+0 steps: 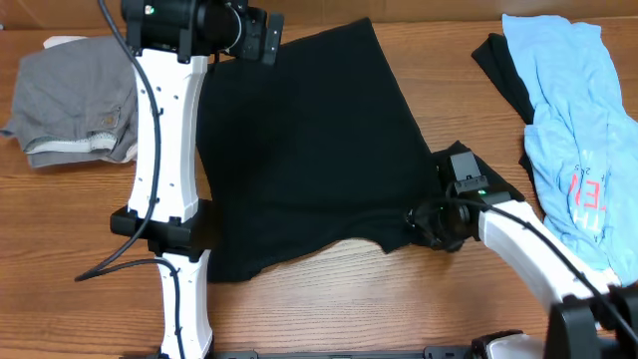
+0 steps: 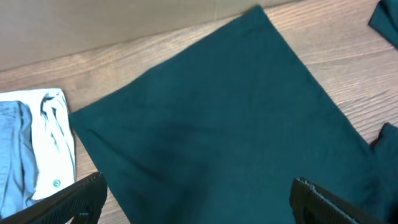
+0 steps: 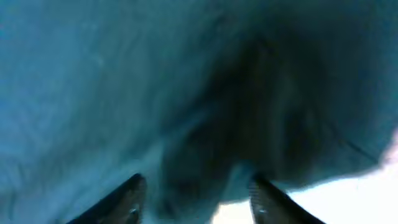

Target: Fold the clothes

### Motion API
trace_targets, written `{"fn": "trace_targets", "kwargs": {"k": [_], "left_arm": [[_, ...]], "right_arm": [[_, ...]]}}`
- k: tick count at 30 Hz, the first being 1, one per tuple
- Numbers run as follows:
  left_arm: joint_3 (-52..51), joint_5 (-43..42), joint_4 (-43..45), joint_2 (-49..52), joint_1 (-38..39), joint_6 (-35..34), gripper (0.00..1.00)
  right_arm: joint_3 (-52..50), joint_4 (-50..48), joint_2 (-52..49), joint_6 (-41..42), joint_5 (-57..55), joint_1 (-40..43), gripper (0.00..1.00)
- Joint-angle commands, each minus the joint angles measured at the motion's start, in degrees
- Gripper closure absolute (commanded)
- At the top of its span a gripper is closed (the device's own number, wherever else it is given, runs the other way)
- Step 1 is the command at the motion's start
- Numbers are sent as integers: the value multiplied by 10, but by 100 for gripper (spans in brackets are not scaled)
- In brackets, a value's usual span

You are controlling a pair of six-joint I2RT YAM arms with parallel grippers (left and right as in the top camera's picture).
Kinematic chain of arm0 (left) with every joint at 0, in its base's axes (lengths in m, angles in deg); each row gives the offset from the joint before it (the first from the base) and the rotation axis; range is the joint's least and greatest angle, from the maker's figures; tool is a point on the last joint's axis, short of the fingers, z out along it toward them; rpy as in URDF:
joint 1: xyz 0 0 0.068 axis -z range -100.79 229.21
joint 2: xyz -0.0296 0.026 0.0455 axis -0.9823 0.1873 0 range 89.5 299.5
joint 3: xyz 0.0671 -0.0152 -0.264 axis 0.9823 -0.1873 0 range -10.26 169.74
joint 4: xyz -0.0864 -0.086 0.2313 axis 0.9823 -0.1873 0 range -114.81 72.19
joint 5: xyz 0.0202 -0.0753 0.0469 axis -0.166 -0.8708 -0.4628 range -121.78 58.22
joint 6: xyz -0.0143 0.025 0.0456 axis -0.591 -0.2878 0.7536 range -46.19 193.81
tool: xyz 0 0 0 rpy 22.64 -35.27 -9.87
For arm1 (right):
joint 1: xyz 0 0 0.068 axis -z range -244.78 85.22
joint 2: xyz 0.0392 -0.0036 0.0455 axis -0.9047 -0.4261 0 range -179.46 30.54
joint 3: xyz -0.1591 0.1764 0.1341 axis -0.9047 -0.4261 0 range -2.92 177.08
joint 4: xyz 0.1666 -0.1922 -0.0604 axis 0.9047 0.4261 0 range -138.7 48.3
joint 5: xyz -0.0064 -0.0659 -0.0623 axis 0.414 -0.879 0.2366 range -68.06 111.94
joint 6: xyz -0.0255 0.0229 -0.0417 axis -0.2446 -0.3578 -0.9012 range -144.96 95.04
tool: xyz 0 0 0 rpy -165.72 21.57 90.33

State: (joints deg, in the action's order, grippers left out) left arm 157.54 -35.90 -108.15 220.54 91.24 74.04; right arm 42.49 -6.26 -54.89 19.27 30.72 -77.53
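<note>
— Black T-shirt (image 3: 124,93) pressed right up against our right gripper (image 3: 198,190): it fills that wrist view, and the view is blurred.
— How far along are we?
— Early, we reckon. It lies spread across the middle of the table (image 1: 339,309) with no tidy fold that we can make out. To the right the light-blue tee (image 1: 578,110) is rumpled, and the grey piece (image 1: 70,100) at far left is no neater. Most of the work is left.
— And the pincers?
— On the right, fingers partway apart at the near right hem, cloth bunched between them. Pinched or not, we cannot tell. Meanwhile our left gripper (image 2: 199,193) hangs over the far left part, jaws wide, holding nothing.
</note>
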Motion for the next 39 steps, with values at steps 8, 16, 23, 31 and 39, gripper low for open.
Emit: {"fn": "trace_targets", "kwargs": {"k": [8,16,23,31,39], "left_arm": [[-64,-6,45,1,8,11,3],[-91,-6,85,1,9,11,1],[-94,-3,105,14,9,11,0],[-103,3,103,59,-5,21,0],[-103,17,63,131,-10,32,1]], "right_arm": [[-3,-92,-103,-25,-21,73,96],[19,-151,-137,-88,-10,223,96],[73,-200,-138,-132,-10,291,96],[180,-170,-138,-180,-36,296,94],[383,60,-138,-284,44,290,0]]}}
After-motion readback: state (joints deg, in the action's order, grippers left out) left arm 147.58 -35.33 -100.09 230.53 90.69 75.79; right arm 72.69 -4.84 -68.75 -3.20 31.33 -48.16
